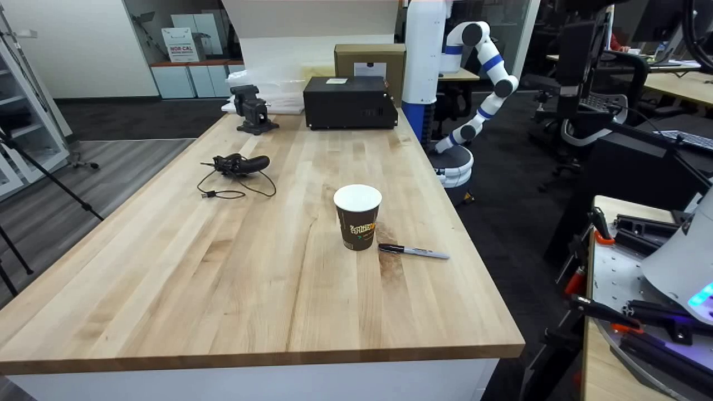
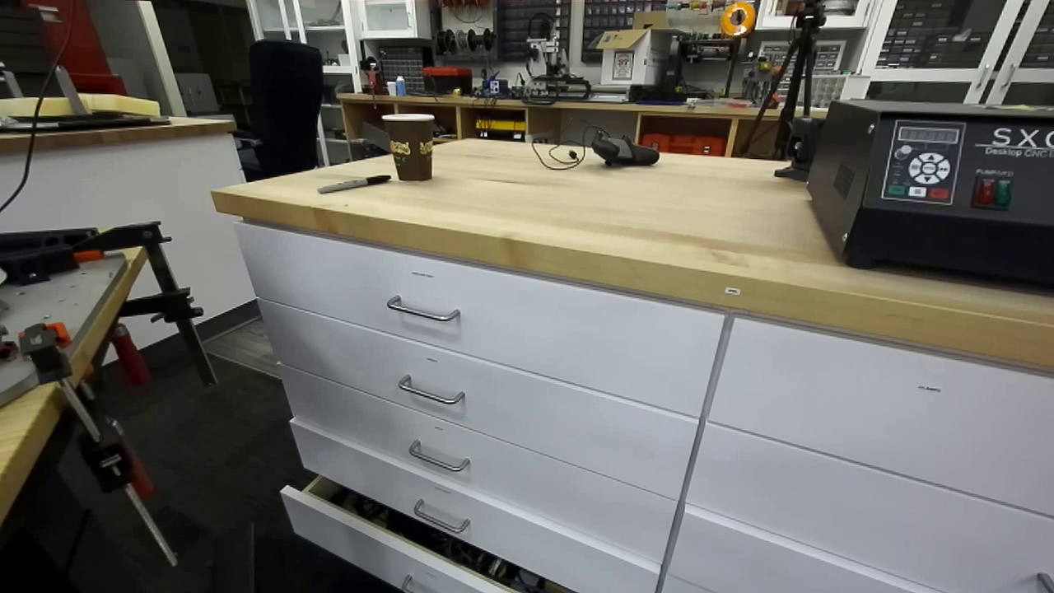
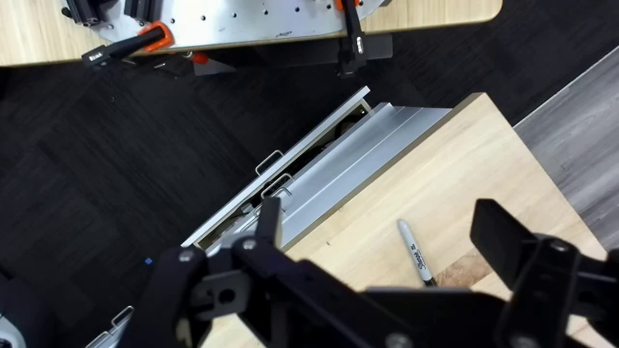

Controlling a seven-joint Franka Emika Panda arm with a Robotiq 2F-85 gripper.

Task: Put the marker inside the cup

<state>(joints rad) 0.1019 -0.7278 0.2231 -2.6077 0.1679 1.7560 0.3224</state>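
Note:
The marker, grey with a black cap, lies on the wooden table. It shows in both exterior views (image 1: 418,252) (image 2: 352,184) and in the wrist view (image 3: 413,249), where the gripper body hides its cap end. The brown paper cup (image 1: 357,225) stands upright close to the cap end of the marker; it also shows in an exterior view (image 2: 412,152). The cup does not show in the wrist view. My gripper (image 3: 379,217) is open with nothing between its fingers. It is above the table, and the marker appears between the fingertips. The gripper is outside both exterior views.
On the wooden table (image 1: 223,278), a black device with a cable (image 1: 239,165), a small black vise (image 1: 255,111) and a black control box (image 1: 351,103) stand farther back. A lower drawer (image 2: 395,543) is open. Clamps (image 3: 355,43) hold the robot's mounting plate (image 3: 242,21).

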